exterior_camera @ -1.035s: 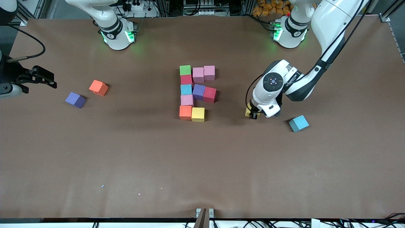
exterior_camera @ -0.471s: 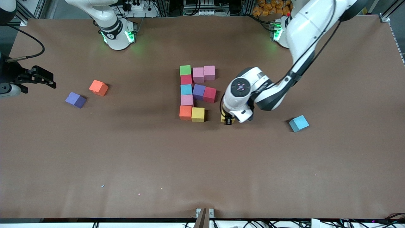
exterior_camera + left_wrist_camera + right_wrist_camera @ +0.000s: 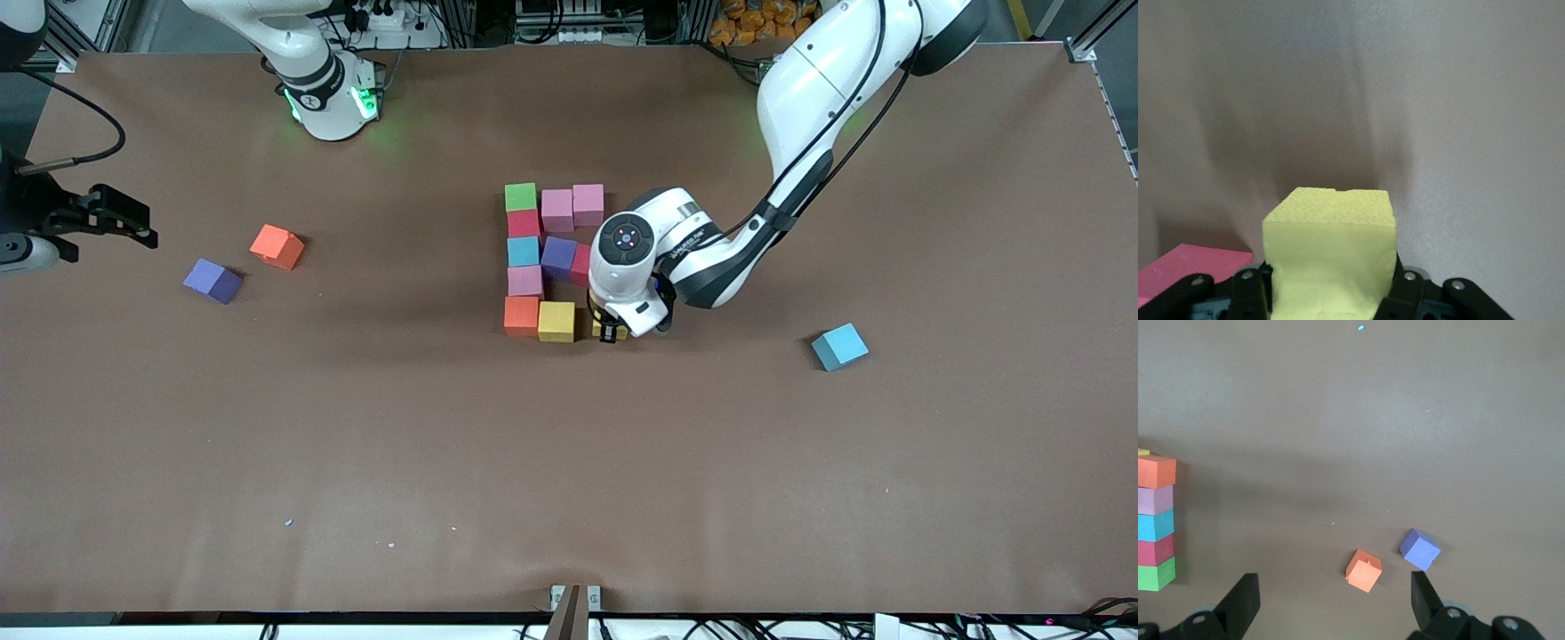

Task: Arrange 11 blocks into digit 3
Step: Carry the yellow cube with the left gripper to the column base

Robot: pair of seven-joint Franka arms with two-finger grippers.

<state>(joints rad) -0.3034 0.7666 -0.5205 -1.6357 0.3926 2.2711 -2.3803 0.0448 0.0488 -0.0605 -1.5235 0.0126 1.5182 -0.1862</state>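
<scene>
My left gripper [image 3: 612, 331] is shut on a yellow block [image 3: 613, 332], low over the table right beside the yellow block [image 3: 556, 321] that ends the arrangement's nearest row. The left wrist view shows this held block [image 3: 1331, 247] between the fingers, with a pink-red block [image 3: 1185, 263] at its side. The arrangement also holds green [image 3: 521, 196], three pink [image 3: 557, 209], two red [image 3: 524, 223], light blue [image 3: 523, 252], purple [image 3: 559, 256] and orange [image 3: 521, 316] blocks. My right gripper [image 3: 124, 222] waits open over the right arm's end of the table.
Loose blocks lie apart from the arrangement: a light blue one [image 3: 839, 346] toward the left arm's end, and an orange one [image 3: 276, 246] and a purple one [image 3: 212, 281] toward the right arm's end. The right wrist view shows these two, orange [image 3: 1364, 571] and purple [image 3: 1419, 549].
My left gripper has carried the yellow block from near the loose light blue block across to the arrangement's nearest row. The right arm has not moved.
</scene>
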